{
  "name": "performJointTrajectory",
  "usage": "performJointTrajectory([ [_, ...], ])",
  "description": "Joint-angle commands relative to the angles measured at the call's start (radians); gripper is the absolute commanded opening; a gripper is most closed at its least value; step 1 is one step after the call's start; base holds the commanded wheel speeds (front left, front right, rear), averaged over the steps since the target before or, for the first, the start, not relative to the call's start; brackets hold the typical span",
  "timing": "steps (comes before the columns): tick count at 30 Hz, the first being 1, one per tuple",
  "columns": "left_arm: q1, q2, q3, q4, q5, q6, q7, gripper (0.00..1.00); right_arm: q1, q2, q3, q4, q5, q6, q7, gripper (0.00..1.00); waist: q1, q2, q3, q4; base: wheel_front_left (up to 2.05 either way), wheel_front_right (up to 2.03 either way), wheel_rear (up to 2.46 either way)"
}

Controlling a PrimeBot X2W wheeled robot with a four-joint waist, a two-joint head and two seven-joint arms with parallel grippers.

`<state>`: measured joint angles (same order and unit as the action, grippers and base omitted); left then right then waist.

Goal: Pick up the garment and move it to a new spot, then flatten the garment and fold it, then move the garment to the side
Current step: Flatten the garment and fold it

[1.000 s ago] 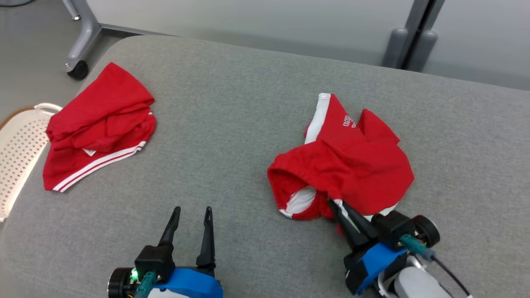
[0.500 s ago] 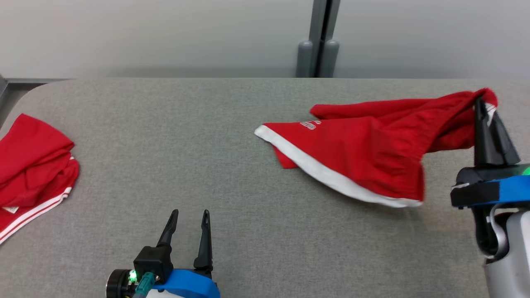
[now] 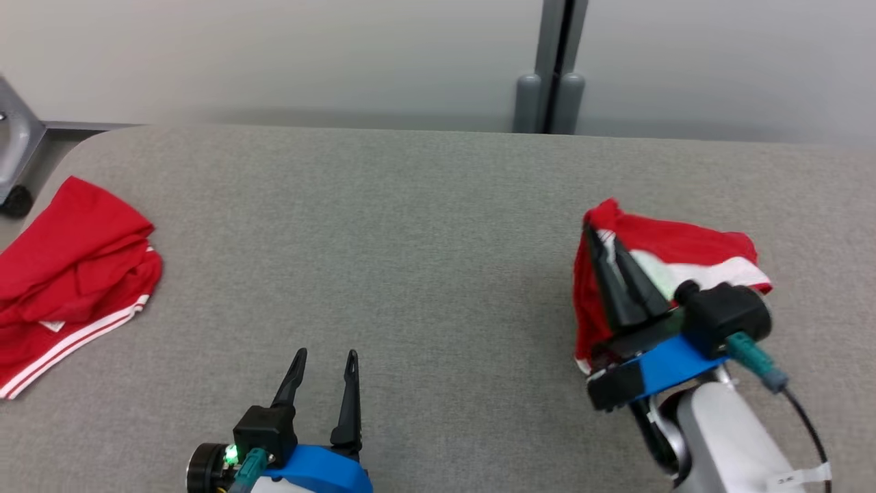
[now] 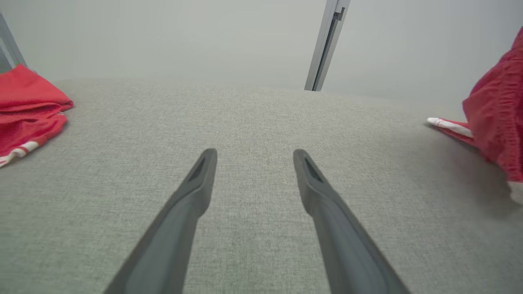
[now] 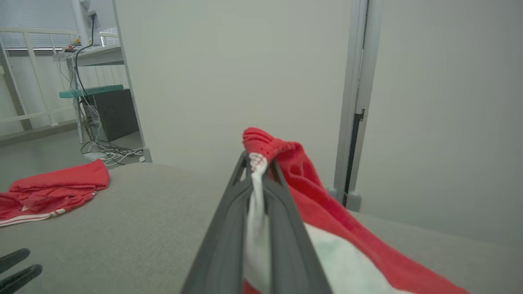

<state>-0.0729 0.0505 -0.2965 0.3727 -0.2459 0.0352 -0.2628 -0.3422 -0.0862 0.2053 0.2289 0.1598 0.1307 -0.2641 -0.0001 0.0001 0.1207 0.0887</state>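
Note:
The garment, red shorts with white trim, hangs bunched from my right gripper, which is shut on its edge above the right side of the grey table. In the right wrist view red and white cloth is pinched between the closed fingers. Part of the garment trails onto the table at the far right of the left wrist view. My left gripper stands open near the front edge with nothing between its fingers.
A second red garment with white stripes lies crumpled at the table's left edge, also seen as a red heap in the right wrist view. A grey post stands behind the table. A wheeled frame leg is at the far left.
My right gripper has lifted the garment off the table, swung it right, then brought it back to the left, now bunched. The head camera has shifted. The left gripper has moved a little at the same height.

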Motion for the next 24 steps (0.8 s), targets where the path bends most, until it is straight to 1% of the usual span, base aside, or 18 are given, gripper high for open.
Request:
performJointTrajectory([
  [1, -0.02, 0.0, 0.001, -0.001, 0.004, 0.001, -0.003, 1.0, 0.01, 0.006, 0.027, 0.02, -0.003, 0.0, -0.001, 0.0, 0.0001, -0.0001, 0.023, 0.036, 0.0, 0.0, 0.0],
  [7, -0.031, 0.0, -0.017, -0.006, 0.006, 0.003, -0.003, 1.0, -0.023, 0.027, 0.196, 0.126, -0.007, 0.0, -0.001, 0.0, 0.0001, -0.0001, 0.057, 0.127, 0.0, 0.0, 0.0],
  [11, -0.04, -0.001, -0.028, -0.01, 0.004, 0.005, -0.003, 1.0, -0.051, 0.032, 0.256, 0.189, -0.004, 0.0, -0.001, 0.0, 0.0001, -0.0001, 0.074, 0.169, 0.0, 0.0, 0.0],
  [12, -0.041, -0.001, -0.032, -0.009, 0.003, 0.006, -0.003, 1.0, -0.058, 0.032, 0.261, 0.206, 0.006, 0.0, -0.001, 0.22, 0.0001, -0.0001, 0.076, 0.177, 0.0, 0.0, 0.0],
  [13, -0.041, -0.001, -0.034, -0.009, 0.001, 0.007, -0.003, 1.0, -0.071, 0.033, 0.27, 0.215, 0.011, 0.0, -0.001, 0.8, 0.0001, -0.0001, 0.078, 0.181, 0.0, 0.0, 0.0],
  [14, -0.041, -0.001, -0.037, -0.01, 0.001, 0.008, -0.003, 1.0, -0.079, 0.034, 0.274, 0.218, 0.024, 0.0, -0.001, 1.0, 0.0001, -0.0001, 0.078, 0.183, 0.0, 0.0, 0.0],
  [16, -0.042, -0.001, -0.036, -0.009, 0.001, 0.012, -0.003, 1.0, -0.077, 0.035, 0.291, 0.202, 0.05, 0.0, -0.002, 1.0, 0.0001, -0.0001, 0.076, 0.18, 0.0, 0.0, 0.0],
  [18, -0.041, -0.001, -0.026, -0.014, 0.002, 0.016, -0.003, 1.0, -0.069, 0.033, 0.295, 0.174, 0.07, 0.0, -0.002, 1.0, 0.0001, -0.0001, 0.071, 0.162, 0.0, 0.0, 0.0],
  [20, -0.037, -0.001, -0.017, -0.016, 0.006, 0.018, -0.003, 1.0, -0.051, 0.031, 0.272, 0.152, 0.077, 0.0, -0.002, 1.0, 0.0001, -0.0001, 0.061, 0.136, 0.0, 0.0, 0.0],
  [24, -0.037, -0.001, 0.002, -0.022, 0.007, 0.024, -0.003, 1.0, -0.009, 0.026, 0.181, 0.12, 0.052, 0.0, -0.002, 1.0, 0.0001, -0.0001, 0.046, 0.066, 0.0, 0.0, 0.0],
])
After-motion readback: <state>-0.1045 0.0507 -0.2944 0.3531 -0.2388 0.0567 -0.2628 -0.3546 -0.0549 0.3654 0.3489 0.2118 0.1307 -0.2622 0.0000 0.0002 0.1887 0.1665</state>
